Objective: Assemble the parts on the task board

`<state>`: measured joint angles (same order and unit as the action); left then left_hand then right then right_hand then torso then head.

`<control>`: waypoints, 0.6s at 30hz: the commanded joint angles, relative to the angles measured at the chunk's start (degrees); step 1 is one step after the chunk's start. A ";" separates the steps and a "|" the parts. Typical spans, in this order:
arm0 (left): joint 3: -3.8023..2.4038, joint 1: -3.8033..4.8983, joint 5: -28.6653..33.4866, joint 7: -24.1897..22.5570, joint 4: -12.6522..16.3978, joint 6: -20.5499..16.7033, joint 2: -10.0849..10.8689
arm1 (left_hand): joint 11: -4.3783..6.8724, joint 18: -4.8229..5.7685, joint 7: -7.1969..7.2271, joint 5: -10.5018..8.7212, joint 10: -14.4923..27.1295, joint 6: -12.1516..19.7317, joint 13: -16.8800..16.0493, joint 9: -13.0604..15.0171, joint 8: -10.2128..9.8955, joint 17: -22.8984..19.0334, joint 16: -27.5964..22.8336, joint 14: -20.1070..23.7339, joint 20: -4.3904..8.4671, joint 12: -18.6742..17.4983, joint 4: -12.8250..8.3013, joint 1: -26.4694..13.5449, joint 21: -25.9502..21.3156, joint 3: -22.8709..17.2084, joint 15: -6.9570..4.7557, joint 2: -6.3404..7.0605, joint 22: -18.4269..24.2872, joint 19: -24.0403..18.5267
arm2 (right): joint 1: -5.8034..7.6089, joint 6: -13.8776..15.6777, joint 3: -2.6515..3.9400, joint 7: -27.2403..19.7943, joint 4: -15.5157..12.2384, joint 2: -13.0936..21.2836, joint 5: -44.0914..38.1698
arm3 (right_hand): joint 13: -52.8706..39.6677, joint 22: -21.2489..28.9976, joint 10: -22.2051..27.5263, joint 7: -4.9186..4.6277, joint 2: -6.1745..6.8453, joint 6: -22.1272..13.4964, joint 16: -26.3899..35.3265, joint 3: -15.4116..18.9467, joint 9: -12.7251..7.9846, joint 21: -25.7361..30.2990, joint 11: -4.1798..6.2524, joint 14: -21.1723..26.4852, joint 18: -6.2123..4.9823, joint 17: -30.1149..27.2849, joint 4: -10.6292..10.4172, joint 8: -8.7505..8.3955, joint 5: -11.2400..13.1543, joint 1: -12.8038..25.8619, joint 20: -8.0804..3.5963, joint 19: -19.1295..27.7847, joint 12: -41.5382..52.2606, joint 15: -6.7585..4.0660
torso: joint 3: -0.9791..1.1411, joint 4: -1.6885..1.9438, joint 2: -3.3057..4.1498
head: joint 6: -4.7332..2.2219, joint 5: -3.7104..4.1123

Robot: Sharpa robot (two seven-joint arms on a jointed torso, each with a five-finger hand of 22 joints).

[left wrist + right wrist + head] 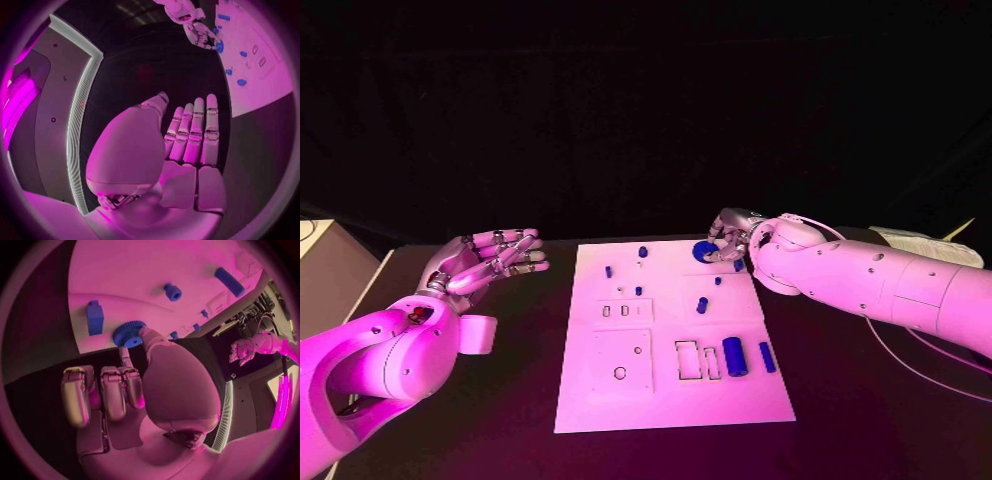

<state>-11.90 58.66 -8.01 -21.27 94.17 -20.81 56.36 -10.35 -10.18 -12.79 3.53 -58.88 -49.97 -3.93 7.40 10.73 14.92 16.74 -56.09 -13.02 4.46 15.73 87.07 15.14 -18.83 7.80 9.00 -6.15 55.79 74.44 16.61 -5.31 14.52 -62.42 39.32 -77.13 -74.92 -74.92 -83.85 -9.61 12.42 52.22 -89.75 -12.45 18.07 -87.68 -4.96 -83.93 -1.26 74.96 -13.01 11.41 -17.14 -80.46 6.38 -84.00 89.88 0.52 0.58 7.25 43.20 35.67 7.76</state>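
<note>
Fingers [128,362] of the right hand [730,238]: pinching a blue toothed gear [704,251] at the far right corner of the task board [669,400]. Left hand [485,262]: fingers spread, nothing held, raised over the black table [473,420] left of the board. Other blue parts: a large cylinder [734,356] and a bar [767,356] near the board's right edge.

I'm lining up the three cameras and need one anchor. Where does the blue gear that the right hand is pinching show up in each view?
Head view: blue gear at the task board's far right corner, at the right hand's fingertips.
Left wrist view: blue gear at the board's edge, under the right hand.
Right wrist view: blue gear pinched at the board's edge.
Shared landmark: the white task board.
</note>
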 commanded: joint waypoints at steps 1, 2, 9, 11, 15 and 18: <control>-0.05 0.00 -0.14 -0.40 0.04 0.83 -0.13 | -0.12 -0.27 -0.91 -0.25 -0.30 0.25 0.03 -0.05 -0.26 0.05 0.17 0.47 -0.35 -0.23 -0.11 0.03 0.18 -0.34 -0.07 0.55 0.08 -0.23 | -0.27 -1.52 -0.13 -0.37 0.16 -0.02 0.35 | -15.08 -12.29 -6.15 0.23 -0.66 0.99 -0.23 -0.82 0.11 -0.42 0.19 -6.06 0.53 14.98 -0.41 0.55 -1.20 -0.32 0.01 -4.78 0.12 -0.01 | -0.05 0.05 -0.03 | 0.11 0.06; -0.05 0.00 -0.14 -0.40 0.04 0.83 -0.13 | -0.12 -0.27 -0.91 -0.25 -0.30 0.25 0.03 -0.05 -0.26 0.05 0.17 0.47 -0.35 -0.23 -0.11 0.03 0.18 -0.34 -0.07 0.55 0.08 -0.23 | -0.27 -1.54 -0.13 -0.43 0.18 -0.02 0.41 | -15.08 -12.29 -6.15 0.38 -0.78 1.39 -0.22 -1.30 0.11 -0.42 0.33 -6.05 0.53 14.95 -0.50 0.73 -1.60 -0.45 -0.08 -4.77 0.12 -0.13 | -0.05 0.05 -0.03 | 0.11 0.06; -0.05 0.00 -0.14 -0.33 0.01 0.82 -0.10 | -0.12 -0.27 -0.91 -0.25 -0.30 0.25 0.03 -0.05 -0.26 0.05 0.17 0.47 -0.35 -0.23 -0.11 0.03 0.18 -0.34 -0.07 0.55 0.08 -0.23 | -0.29 -0.95 -0.13 -1.64 0.07 -0.01 1.28 | -15.08 -12.30 -6.15 1.47 -1.87 3.44 -0.19 -6.30 -0.10 -0.39 1.33 -6.03 0.52 14.85 -0.60 1.58 -2.97 -1.26 -1.01 -4.74 0.12 -1.18 | -0.05 -0.02 0.00 | 0.07 0.06; -0.05 0.00 -0.14 -0.31 0.00 0.82 -0.11 | -0.14 -0.27 -0.92 -0.25 -0.31 0.25 0.03 -0.05 -0.27 0.09 0.16 0.52 -0.36 -0.27 -0.08 -0.01 0.17 -0.37 -0.06 0.53 0.10 -0.25 | -0.29 -0.50 -0.14 -2.05 -0.07 -0.02 1.44 | -15.08 -12.34 -6.15 1.72 -2.21 3.93 -0.18 -8.07 -0.12 -0.42 1.57 -6.02 0.53 14.81 -0.27 1.84 -3.12 -1.45 -1.32 -4.75 0.12 -1.51 | -0.05 -0.02 -0.03 | 0.03 0.07; -0.05 0.00 -0.14 -0.28 -0.05 0.81 -0.10 | -0.14 -0.27 -0.92 -0.25 -0.31 0.25 0.03 -0.05 -0.27 0.09 0.16 0.52 -0.36 -0.27 -0.08 -0.01 0.17 -0.37 -0.06 0.53 0.10 -0.25 | -0.30 1.40 -0.14 -2.44 -0.49 -0.01 1.20 | -15.08 -12.40 -6.15 1.99 -2.14 4.45 -0.18 -9.95 -0.09 -0.45 1.79 -6.02 0.55 14.81 0.28 2.22 -3.17 -1.19 -1.69 -4.78 0.12 -1.90 | -0.07 0.01 -0.04 | -0.01 0.12; -0.05 0.00 -0.14 -0.27 -0.08 0.80 -0.09 | -0.14 -0.27 -0.92 -0.25 -0.31 0.25 0.03 -0.05 -0.27 0.09 0.16 0.52 -0.36 -0.27 -0.08 -0.01 0.17 -0.37 -0.06 0.53 0.10 -0.25 | -0.33 3.97 -0.14 -2.43 -1.15 0.08 -0.18 | -15.08 -12.48 -6.15 2.24 -0.90 4.94 -0.19 -11.00 -0.02 -0.48 2.02 -6.03 0.56 14.83 0.80 2.65 -4.32 -0.25 -2.04 -4.81 0.12 -2.24 | -0.12 0.06 -0.10 | -0.04 0.09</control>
<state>-11.91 58.65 -8.01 -21.23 94.04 -20.81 56.37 -10.34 -10.18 -12.79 3.54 -58.88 -49.97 -3.93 7.41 10.73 14.96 16.74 -56.10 -13.22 4.46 15.73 87.07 15.14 -18.83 7.80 9.00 -6.10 55.58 74.20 17.91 -5.42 13.10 -63.22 39.40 -76.01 -74.91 -74.91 -84.03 -8.53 11.31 55.16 -89.75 -23.16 17.68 -87.96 -3.26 -84.03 -1.27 74.95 -12.22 12.74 -21.09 -81.59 4.89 -84.03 89.88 -1.46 0.51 7.25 43.17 35.67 7.87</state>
